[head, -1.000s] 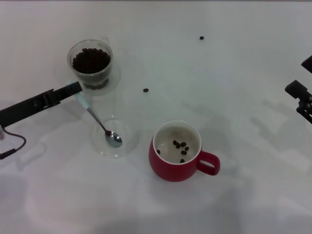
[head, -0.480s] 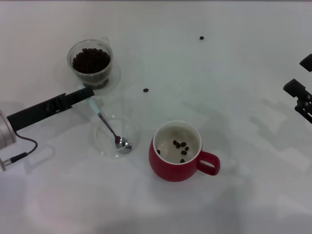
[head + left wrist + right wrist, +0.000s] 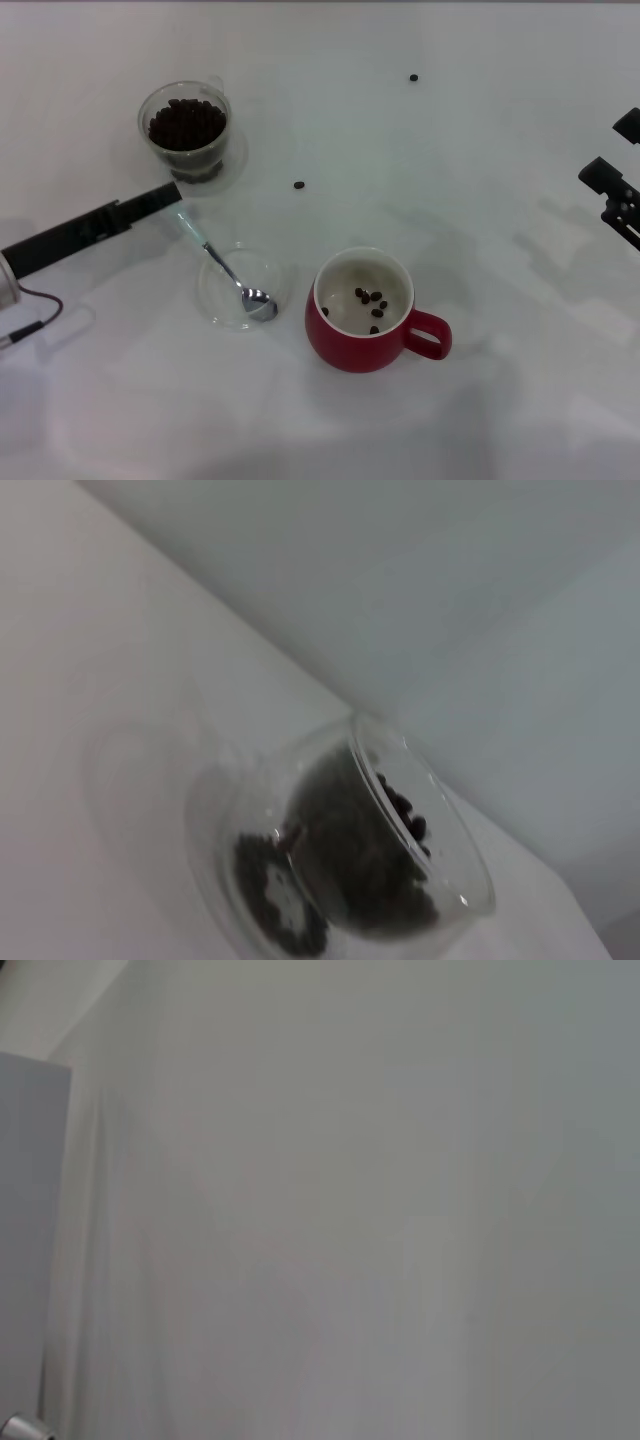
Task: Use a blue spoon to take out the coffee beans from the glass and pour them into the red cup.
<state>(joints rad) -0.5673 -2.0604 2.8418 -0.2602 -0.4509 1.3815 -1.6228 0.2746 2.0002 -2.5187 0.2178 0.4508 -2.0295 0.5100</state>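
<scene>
A few coffee beans (image 3: 371,299) sit in the red cup (image 3: 355,335); the glass (image 3: 187,133) looks mostly full. My left gripper (image 3: 172,196) is letting go of the blue spoon (image 3: 225,265), its bowl empty over the dish (image 3: 218,298); my right gripper (image 3: 615,195) is parked, grip unclear.

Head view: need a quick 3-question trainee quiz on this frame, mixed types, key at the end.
1. True or false: the bowl of the blue spoon is empty.
2. Where does the spoon's bowl rest? A) in the glass B) in the flat clear dish C) in the red cup D) on the bare table
3. Fill in: the left end effector is letting go of the spoon's ____.

Key:
1. True. No beans show in it; the coffee beans fill the glass, with a few in the red cup.
2. B.
3. Handle. The right end effector is idle at the table's right edge.
</scene>
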